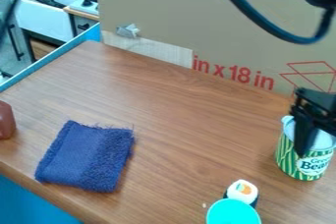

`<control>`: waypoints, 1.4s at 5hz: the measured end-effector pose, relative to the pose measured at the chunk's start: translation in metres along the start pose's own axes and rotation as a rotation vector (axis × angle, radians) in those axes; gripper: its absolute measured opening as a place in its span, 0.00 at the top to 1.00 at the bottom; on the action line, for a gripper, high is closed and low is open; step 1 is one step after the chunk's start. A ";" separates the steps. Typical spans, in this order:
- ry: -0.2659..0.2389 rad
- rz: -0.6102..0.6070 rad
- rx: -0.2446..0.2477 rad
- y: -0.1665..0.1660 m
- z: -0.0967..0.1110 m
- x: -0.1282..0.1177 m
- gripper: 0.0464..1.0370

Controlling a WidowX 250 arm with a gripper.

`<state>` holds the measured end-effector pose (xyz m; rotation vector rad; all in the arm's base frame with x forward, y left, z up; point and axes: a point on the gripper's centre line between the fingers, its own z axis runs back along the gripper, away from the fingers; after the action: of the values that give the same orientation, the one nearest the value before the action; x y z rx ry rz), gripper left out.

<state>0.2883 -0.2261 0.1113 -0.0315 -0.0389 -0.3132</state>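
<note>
The black two-finger gripper (307, 125), its opening and hold impossible to tell, is at the green-striped cylindrical can (304, 165) on the brown wooden tabletop (177, 125), likely stiff and slippery, best grasped around its upper wall.

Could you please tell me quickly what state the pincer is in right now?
Pincer: at the green can, overlapping it in view; whether open, closed or holding it cannot be told.
</note>
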 end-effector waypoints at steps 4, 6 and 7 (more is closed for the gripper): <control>-0.053 0.116 -0.086 -0.043 -0.040 0.043 0.04; -0.145 0.083 -0.092 -0.032 -0.041 0.064 0.04; -0.146 0.106 -0.093 -0.010 -0.045 0.070 0.04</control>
<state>0.3536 -0.2590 0.0696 -0.1488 -0.1673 -0.2060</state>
